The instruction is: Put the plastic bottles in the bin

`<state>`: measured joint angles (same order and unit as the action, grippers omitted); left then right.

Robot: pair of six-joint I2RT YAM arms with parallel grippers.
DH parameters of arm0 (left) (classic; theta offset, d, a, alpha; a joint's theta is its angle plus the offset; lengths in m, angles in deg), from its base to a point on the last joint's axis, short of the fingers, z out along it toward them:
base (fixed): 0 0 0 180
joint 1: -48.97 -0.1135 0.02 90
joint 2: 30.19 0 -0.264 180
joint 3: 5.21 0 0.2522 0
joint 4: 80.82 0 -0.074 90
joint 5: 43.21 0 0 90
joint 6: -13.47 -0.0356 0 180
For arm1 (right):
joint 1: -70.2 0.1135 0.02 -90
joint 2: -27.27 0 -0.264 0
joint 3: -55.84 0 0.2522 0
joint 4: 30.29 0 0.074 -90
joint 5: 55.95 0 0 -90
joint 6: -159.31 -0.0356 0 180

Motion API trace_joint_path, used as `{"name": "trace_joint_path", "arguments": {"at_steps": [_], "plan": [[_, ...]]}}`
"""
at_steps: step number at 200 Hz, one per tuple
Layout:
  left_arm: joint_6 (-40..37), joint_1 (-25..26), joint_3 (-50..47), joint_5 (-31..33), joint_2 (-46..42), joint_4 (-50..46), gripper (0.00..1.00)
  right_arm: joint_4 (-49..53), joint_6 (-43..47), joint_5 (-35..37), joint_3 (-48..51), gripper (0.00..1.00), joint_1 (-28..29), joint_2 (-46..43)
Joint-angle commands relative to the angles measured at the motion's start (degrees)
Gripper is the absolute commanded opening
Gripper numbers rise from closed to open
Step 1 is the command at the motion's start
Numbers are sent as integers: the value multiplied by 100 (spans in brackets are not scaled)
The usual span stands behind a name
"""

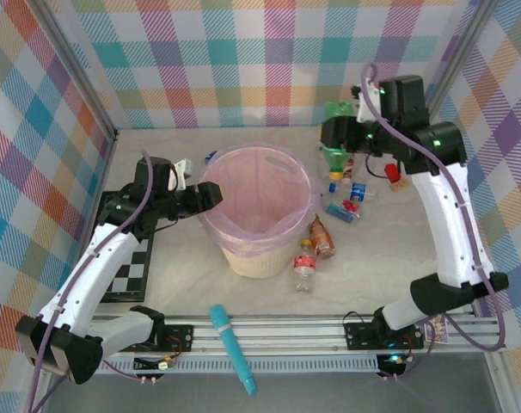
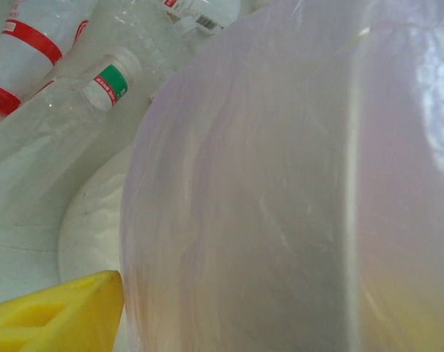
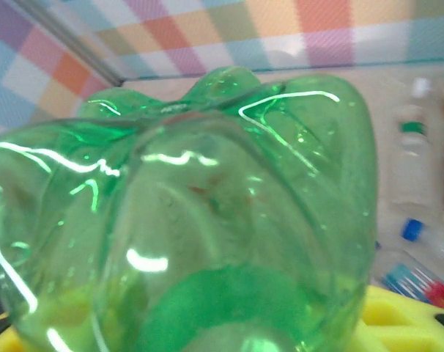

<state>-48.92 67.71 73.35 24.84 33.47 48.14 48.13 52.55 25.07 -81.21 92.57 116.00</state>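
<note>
Green bottle (image 3: 207, 205) sits clamped in the right tool (image 1: 336, 136) — near the bin (image 1: 252, 262).

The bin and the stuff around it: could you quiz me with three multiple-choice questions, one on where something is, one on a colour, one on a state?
1. Where does the teal stick lie?
A at the near edge of the table
B against the far wall
C leaning upright in a corner

2. What colour is the bottle seen close up in the right wrist view?
A black
B green
C orange

3. How does the bin stand?
A tipped on its side
B upside down
C upright, lined with a bag

Answers:
1 A, it lies across the near rail.
2 B, the green bottle has its clear green base towards that camera.
3 C, its open mouth faces up, with a pink bag over the rim.
</note>
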Motion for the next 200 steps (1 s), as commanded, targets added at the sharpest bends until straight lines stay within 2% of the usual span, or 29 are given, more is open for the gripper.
{"name": "trace_joint_path", "arguments": {"at_steps": [1,32,79,104,131,149,160,180,200], "plan": [[-135,103,173,121,106,-12,70,96,60,74,-597,45,530,541],[-168,121,253,228,109,-43,71,380,315,467,-1180,45,1381,1375],[-337,121,481,348,193,-164,74,732,433,1337,-1170,47,2202,2166],[-708,121,905,356,235,-461,92,439,293,1235,-564,48,2338,2284],[-1111,78,1459,781,199,-1044,98,140,170,1214,-58,50,2363,2316],[-1247,-29,1667,1000,145,-1246,99,-45,106,1140,206,56,2368,2307],[-1259,-129,1685,1044,122,-1247,99,-84,102,1063,262,62,2368,2318],[-1186,-294,1653,923,129,-1221,99,-68,169,973,212,74,2377,2294],[-1080,-358,1552,780,136,-1071,98,18,266,1044,80,81,2377,2238]]}}
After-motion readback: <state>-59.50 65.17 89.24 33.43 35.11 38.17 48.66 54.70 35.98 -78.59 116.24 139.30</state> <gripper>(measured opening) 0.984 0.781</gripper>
